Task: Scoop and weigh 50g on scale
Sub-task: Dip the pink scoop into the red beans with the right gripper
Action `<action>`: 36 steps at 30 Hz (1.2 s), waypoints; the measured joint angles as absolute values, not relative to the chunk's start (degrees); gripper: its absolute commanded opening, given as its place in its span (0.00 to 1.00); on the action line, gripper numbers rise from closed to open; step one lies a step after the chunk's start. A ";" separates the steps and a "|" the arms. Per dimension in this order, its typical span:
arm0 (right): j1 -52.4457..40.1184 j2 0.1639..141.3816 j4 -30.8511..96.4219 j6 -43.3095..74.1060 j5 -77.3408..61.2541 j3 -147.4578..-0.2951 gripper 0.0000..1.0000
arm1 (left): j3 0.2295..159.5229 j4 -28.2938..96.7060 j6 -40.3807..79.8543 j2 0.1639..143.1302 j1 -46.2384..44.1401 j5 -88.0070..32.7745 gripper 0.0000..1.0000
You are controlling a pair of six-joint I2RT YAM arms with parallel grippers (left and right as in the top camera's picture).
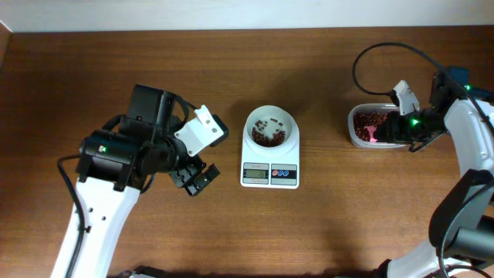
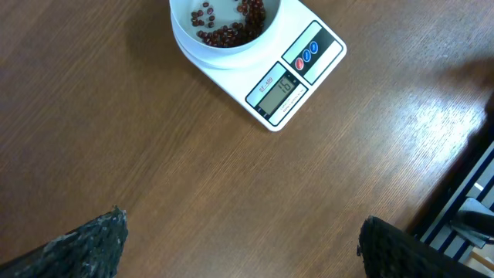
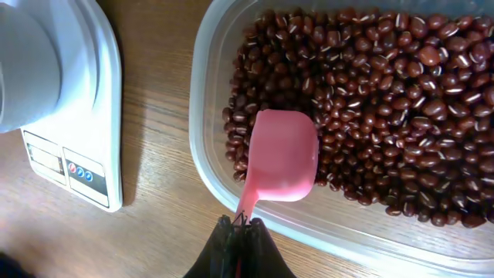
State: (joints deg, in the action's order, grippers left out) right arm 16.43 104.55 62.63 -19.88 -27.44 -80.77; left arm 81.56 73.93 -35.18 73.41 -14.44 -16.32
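The white scale (image 1: 269,171) stands mid-table with a round white bowl (image 1: 270,128) holding some red-brown beans (image 1: 268,136); the left wrist view shows the scale (image 2: 297,73) and its lit display. A clear tub (image 1: 370,126) at the right holds a heap of beans (image 3: 386,93). My right gripper (image 3: 241,224) is shut on the handle of a pink scoop (image 3: 282,166), whose bowl lies turned over on the beans inside the tub (image 3: 208,116). My left gripper (image 1: 194,177) hovers open over bare wood left of the scale, its fingertips (image 2: 85,243) wide apart.
The scale's corner (image 3: 77,154) lies just left of the tub in the right wrist view. A black cable (image 1: 378,58) loops above the tub. The table's right edge and a dark frame (image 2: 471,208) show in the left wrist view.
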 measured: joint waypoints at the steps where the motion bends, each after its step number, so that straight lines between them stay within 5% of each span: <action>1: 16.43 104.64 62.65 -19.88 -27.64 -80.77 0.04 | 81.56 73.93 -35.16 73.41 -14.44 -16.32 0.99; 36: 34.57 110.76 63.44 -21.47 -54.13 -80.55 0.04 | 81.56 73.93 -35.16 73.41 -14.44 -16.32 0.99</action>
State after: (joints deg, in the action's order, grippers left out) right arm 34.57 110.76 63.44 -21.47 -54.13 -80.55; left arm 81.56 73.93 -35.16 73.41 -14.44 -16.32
